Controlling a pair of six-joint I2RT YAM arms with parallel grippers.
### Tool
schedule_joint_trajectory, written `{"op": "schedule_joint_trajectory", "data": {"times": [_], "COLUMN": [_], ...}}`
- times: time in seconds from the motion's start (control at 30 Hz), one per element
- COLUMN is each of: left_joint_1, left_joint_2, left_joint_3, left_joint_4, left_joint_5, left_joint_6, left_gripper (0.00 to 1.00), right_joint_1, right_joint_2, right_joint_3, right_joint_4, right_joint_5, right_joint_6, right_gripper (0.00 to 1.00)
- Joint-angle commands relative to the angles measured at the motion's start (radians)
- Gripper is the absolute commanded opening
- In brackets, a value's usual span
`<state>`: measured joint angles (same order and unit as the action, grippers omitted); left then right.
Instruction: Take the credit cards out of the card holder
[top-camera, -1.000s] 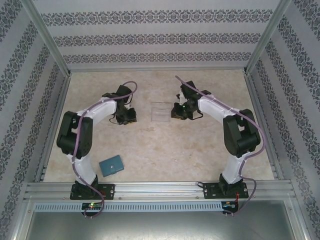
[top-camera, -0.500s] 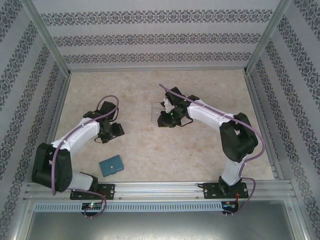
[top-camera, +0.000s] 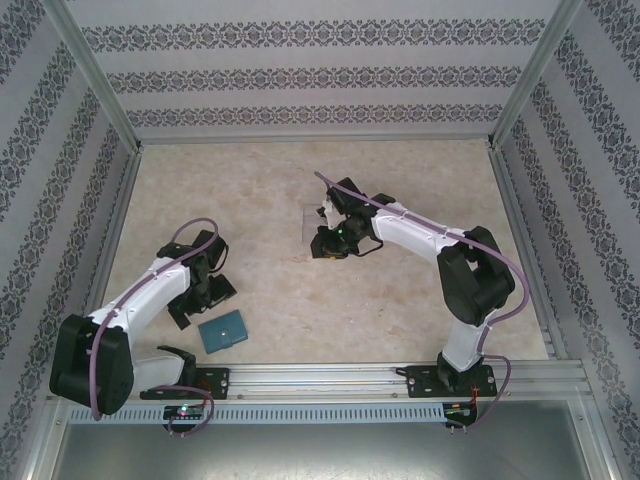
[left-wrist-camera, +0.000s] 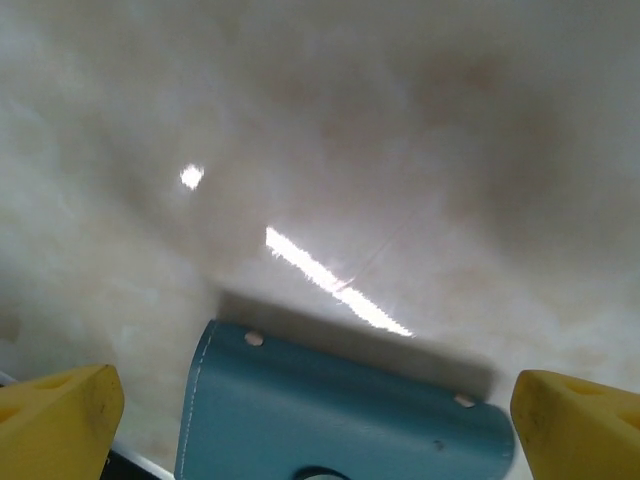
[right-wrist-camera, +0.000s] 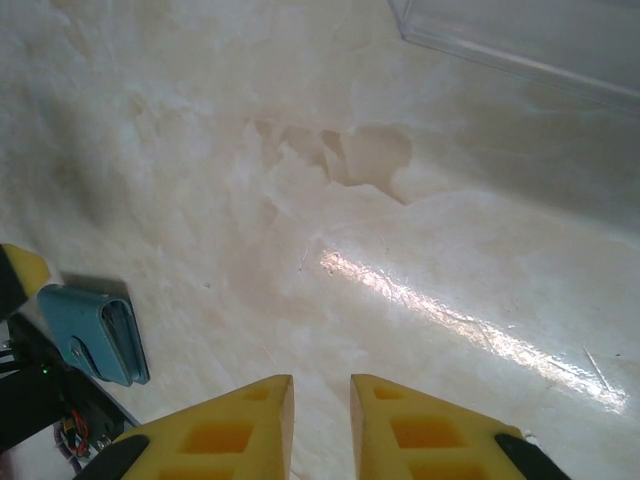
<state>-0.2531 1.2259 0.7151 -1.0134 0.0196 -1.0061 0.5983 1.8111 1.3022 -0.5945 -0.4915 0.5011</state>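
Note:
The teal card holder (top-camera: 222, 331) lies folded shut on the table near the front left. My left gripper (top-camera: 203, 307) hovers just behind it with its jaws wide open. In the left wrist view the card holder (left-wrist-camera: 340, 410) sits low between the two yellow fingertips (left-wrist-camera: 55, 420), untouched. My right gripper (top-camera: 328, 243) hangs over mid-table beside the clear box, its jaws a narrow gap apart with nothing between them (right-wrist-camera: 320, 395). The right wrist view also catches the card holder (right-wrist-camera: 95, 335) at far left. The credit cards are hidden.
A clear plastic box (top-camera: 309, 222) lies flat on the beige table (top-camera: 400, 300), partly under the right wrist; its edge shows as a clear wall (right-wrist-camera: 520, 40). Patterned walls and metal rails enclose the table on three sides.
My left arm swung back toward the near edge, to the card holder, and its jaws opened wide. My right arm reached left and nearer, over the clear box.

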Motion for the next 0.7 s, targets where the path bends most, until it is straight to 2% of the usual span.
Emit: {"op": "schedule_joint_trajectory", "data": {"times": [0.0, 0.1, 0.3, 0.5, 0.67], "left_joint_1": [0.007, 0.007, 0.006, -0.009, -0.034], "left_joint_2": [-0.044, -0.072, -0.093, -0.118, -0.093], "left_joint_3": [-0.052, -0.101, -0.157, -0.220, -0.237], "left_joint_4": [-0.045, -0.033, 0.137, 0.328, 0.458], "left_joint_5": [0.058, 0.064, 0.227, 0.364, 0.410], "left_joint_6": [-0.049, -0.041, 0.031, -0.019, -0.088], "left_gripper": [1.00, 1.00, 1.00, 1.00, 1.00], "right_joint_1": [0.008, 0.007, 0.008, 0.008, 0.008], "right_joint_2": [-0.020, -0.016, -0.012, -0.016, -0.019], "right_joint_3": [0.003, 0.012, 0.027, 0.031, 0.035], "right_joint_4": [-0.004, -0.010, -0.022, -0.031, -0.039], "right_joint_5": [-0.021, -0.025, -0.027, -0.022, -0.015], "right_joint_6": [0.008, 0.007, 0.008, 0.015, 0.017], "right_gripper": [0.23, 0.24, 0.24, 0.24, 0.24]}}
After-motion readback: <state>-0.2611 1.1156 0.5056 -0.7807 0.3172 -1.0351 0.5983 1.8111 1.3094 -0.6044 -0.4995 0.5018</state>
